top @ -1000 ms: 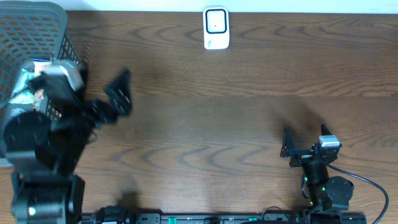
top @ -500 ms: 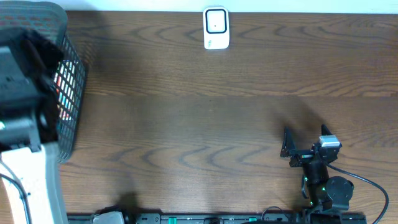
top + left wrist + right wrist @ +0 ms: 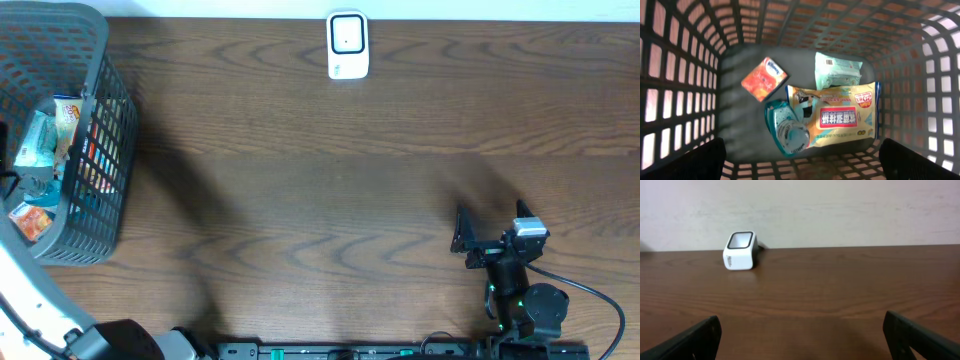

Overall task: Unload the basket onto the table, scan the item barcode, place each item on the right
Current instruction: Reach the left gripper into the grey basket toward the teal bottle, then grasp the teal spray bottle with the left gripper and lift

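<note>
Wooden table (image 3: 330, 200) bears a scanner (image 3: 347, 45); basket (image 3: 112, 170) holds packets (image 3: 840, 117)

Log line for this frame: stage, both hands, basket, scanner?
stage: before pick | left hand: open, empty, over basket | right hand: open, empty, facing scanner | basket: wipes pack, three smaller items inside | scanner: on table

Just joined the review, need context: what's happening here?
The left fingers hang open and empty over the basket, looking down on a wipes pack, an orange packet, a green packet and a round teal item. The right fingers sit open above the table, facing the white scanner. Nothing picked yet.
</note>
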You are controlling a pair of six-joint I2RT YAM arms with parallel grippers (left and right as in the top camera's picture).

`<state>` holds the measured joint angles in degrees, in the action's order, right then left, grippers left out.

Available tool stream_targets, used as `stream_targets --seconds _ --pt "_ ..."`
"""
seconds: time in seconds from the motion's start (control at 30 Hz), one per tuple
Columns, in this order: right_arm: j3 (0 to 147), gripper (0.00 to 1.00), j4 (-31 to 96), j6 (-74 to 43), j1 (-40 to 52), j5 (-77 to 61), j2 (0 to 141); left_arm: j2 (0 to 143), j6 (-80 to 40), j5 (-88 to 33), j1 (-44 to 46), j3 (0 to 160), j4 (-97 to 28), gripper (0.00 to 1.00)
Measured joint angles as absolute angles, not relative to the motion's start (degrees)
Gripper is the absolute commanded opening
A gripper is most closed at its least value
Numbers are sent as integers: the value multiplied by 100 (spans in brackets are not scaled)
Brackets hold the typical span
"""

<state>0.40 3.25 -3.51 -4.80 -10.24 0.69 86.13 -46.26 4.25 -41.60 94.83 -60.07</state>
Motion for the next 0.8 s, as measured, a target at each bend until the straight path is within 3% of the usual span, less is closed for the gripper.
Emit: stream_targets --seconds 0.8 --pt "40 99 322 -351 -480 -1022 69 10086 -4788 -314 -4307 9483 -6326 98"
